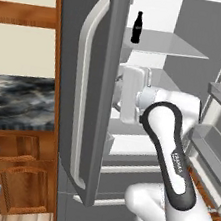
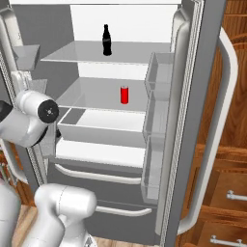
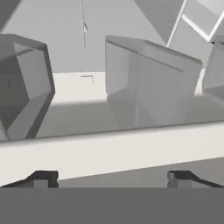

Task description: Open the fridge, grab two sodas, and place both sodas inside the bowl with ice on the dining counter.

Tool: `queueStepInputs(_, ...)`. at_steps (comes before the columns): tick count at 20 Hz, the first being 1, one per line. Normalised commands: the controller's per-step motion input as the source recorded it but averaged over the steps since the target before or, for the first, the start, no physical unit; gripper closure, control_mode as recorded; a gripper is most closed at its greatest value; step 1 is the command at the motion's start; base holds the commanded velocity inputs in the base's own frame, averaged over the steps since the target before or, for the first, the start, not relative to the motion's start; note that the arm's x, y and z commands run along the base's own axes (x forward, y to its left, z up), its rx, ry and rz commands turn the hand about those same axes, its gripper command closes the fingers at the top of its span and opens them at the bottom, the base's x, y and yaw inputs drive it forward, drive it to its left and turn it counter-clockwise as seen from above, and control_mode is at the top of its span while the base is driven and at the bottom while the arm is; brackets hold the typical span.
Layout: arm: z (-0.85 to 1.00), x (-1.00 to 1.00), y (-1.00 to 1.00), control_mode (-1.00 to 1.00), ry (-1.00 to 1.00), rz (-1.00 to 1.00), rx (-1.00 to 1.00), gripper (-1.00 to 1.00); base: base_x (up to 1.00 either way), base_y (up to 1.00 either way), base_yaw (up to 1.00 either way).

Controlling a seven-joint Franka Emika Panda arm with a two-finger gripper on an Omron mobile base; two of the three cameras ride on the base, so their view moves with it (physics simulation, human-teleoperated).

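Fridge [image 2: 159, 144] doors stand open, but the left one only partway, so step one is not done yet. Claw [image 3: 113, 177] sits inside at mid-shelf height, fingers spread apart, empty. One soda bottle [image 2: 106, 40] stands on the shelf above it; fetching and bowl placement remain.

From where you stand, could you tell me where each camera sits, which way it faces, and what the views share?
Left base view: behind the arm, on its left, looking forward past the left door into the fridge.
Right base view: behind the arm, on its right, facing the open shelves and a red can.
Hand view: on the hand, looking along the open pincer at the left door's inner bins.
Both base views share the soda on the top shelf.
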Motion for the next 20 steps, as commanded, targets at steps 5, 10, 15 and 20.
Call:
queueStepInputs(5, -0.02, -0.06, 0.97, -1.0, 0.0, 0.03, 0.0, -1.0, 0.0, 0.0, 0.0)
queueStepInputs(10, -0.04, -0.05, 0.99, -1.0, 0.01, 0.04, 0.0, -1.0, 0.0, 0.0, 0.0)
queueStepInputs(15, -0.03, -0.02, 0.91, -1.0, 0.02, 0.03, 0.0, -1.0, 0.0, 0.0, 0.0)
queueStepInputs(20, 0.08, -0.66, 0.03, -1.0, -0.07, 0.0, 0.0, -1.0, 0.0, 0.0, 0.0)
